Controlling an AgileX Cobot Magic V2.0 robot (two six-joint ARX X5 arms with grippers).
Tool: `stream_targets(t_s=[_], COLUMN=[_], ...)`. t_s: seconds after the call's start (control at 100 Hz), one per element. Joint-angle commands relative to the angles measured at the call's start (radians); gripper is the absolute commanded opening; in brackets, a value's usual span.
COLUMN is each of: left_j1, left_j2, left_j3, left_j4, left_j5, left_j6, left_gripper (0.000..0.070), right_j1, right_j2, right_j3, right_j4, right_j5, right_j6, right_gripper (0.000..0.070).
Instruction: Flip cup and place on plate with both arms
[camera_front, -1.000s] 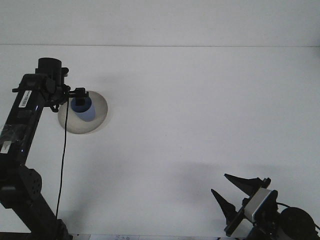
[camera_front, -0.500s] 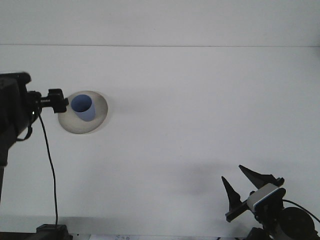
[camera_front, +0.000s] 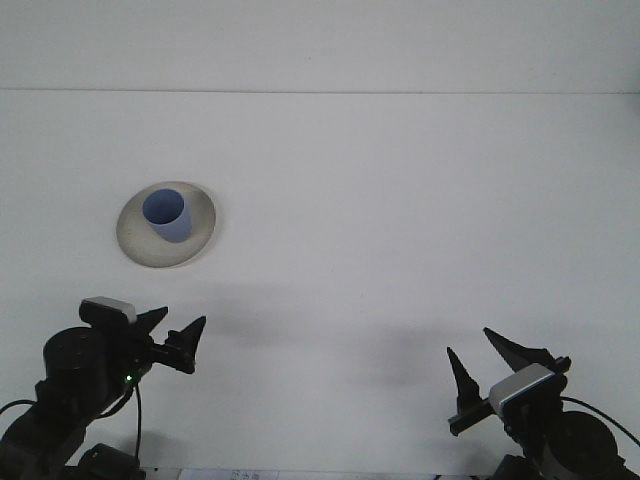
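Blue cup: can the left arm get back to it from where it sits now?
Probably yes. The blue cup stands upright on the plate, with only bare table between it and the left pincer, which is open and empty.

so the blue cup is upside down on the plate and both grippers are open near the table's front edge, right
Not quite. The front view shows the cup standing upright on the plate, its open mouth facing up. The rest holds: the left gripper and right gripper are open near the front edge.
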Motion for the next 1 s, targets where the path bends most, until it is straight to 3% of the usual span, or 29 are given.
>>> stream_targets(t_s=[0.0, 0.04, 0.09, 0.1, 0.12, 0.16, 0.44, 0.94, 0.99], left_j1=[-0.01, -0.01, -0.01, -0.01, -0.01, -0.01, -0.01, -0.01, -0.007], left_j2=[-0.011, -0.017, -0.017, -0.017, -0.017, -0.017, -0.04, -0.108, -0.109], left_j3=[0.002, 0.0, 0.0, 0.0, 0.0, 0.0, 0.0, 0.0, 0.0], left_j4=[0.019, 0.018, 0.018, 0.018, 0.018, 0.019, 0.03, 0.198, 0.203], left_j5=[-0.001, -0.001, -0.001, -0.001, -0.001, 0.0, 0.002, 0.002, -0.002], left_j6=[-0.024, -0.026, -0.026, -0.026, -0.026, -0.031, -0.031, -0.031, 0.009], left_gripper=[0.0486, 0.0417, 0.019, 0.0106, 0.0, 0.0023, 0.0015, 0.0015, 0.0015], right_j1=[0.009, 0.009, 0.009, 0.009, 0.009, 0.009, 0.009, 0.009, 0.009], right_j2=[0.002, 0.003, 0.003, 0.003, 0.003, 0.003, 0.003, 0.003, 0.003], right_j3=[0.002, 0.001, 0.001, 0.001, 0.001, 0.001, 0.002, 0.002, 0.002], right_j4=[0.005, 0.005, 0.006, 0.006, 0.006, 0.011, 0.023, 0.024, 0.024], right_j5=[0.003, 0.003, 0.002, 0.002, 0.002, 0.002, 0.0, 0.0, 0.0], right_j6=[0.008, 0.008, 0.01, 0.01, 0.01, 0.01, 0.014, 0.014, 0.014], right_gripper=[0.0411, 0.0331, 0.0123, 0.0041, 0.0, 0.0009, 0.0007, 0.0007, 0.0007])
